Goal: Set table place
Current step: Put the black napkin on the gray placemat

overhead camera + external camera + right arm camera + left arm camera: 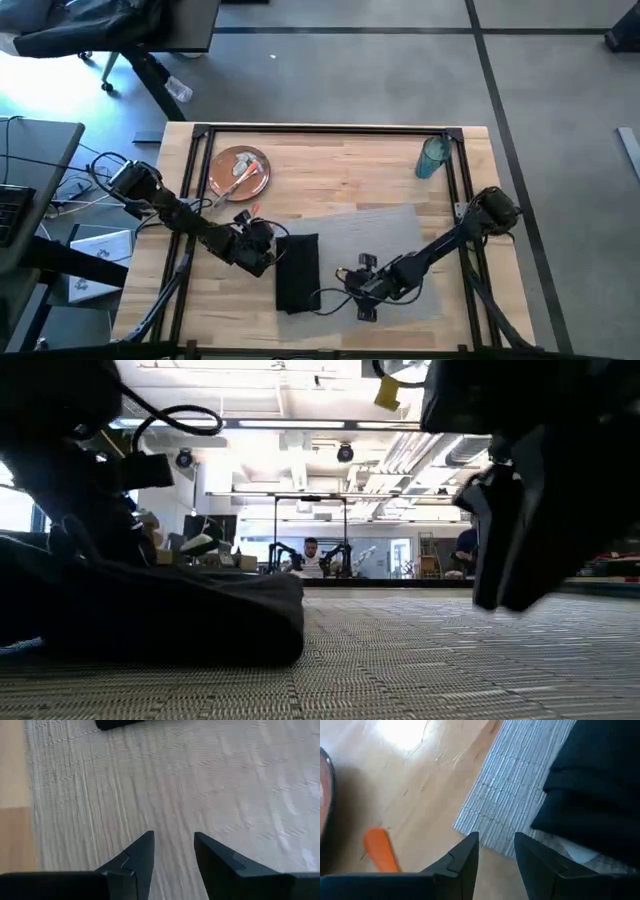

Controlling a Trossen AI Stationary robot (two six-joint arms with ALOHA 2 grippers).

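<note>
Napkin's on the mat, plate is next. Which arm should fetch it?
Left, probably. The left gripper sits open by the napkin, on the plate's side. The right gripper is over the placemat, farther away.

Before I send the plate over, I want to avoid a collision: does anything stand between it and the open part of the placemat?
Yes. The left claw and its arm lie between the plate and the placemat; the black napkin covers its left edge.

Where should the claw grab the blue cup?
Around the cup's side wall, coming in level from the right arm's side. It stands upright and alone near the table's far right corner, so nothing blocks the way there.
</note>
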